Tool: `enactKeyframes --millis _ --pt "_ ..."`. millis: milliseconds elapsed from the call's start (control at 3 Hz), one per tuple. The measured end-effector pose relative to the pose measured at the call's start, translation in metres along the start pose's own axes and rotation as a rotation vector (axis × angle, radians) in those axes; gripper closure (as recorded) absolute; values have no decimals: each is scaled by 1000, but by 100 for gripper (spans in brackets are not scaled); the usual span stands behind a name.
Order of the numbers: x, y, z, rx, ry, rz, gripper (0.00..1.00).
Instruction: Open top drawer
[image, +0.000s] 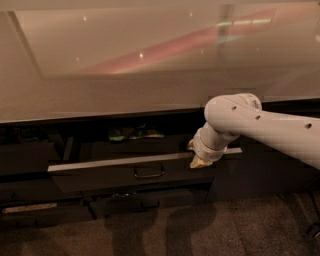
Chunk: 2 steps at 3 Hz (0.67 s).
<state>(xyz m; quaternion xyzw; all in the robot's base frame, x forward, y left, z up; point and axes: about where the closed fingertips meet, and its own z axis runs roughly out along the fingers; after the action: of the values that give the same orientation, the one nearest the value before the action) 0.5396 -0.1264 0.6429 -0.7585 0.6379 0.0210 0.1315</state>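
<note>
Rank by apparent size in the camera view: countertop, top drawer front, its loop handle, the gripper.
1. countertop, by far the widest.
2. top drawer front panel.
3. gripper, at the drawer's rim right of the handle.
4. loop handle.

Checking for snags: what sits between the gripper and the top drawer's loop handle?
Camera view: nothing, only bare front panel between the gripper, at the rim of the top drawer, and the handle.

Kitchenette-style counter area, long glossy pale countertop (150, 85), dark drawer fronts beneath, top drawer (100, 179) standing open, speckled floor (250, 225), gripper (196, 156) at the drawer's pale rim.
</note>
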Motion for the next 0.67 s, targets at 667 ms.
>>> enactKeyframes --millis 667 --pt "0 7 -5 25 5 -24 100"
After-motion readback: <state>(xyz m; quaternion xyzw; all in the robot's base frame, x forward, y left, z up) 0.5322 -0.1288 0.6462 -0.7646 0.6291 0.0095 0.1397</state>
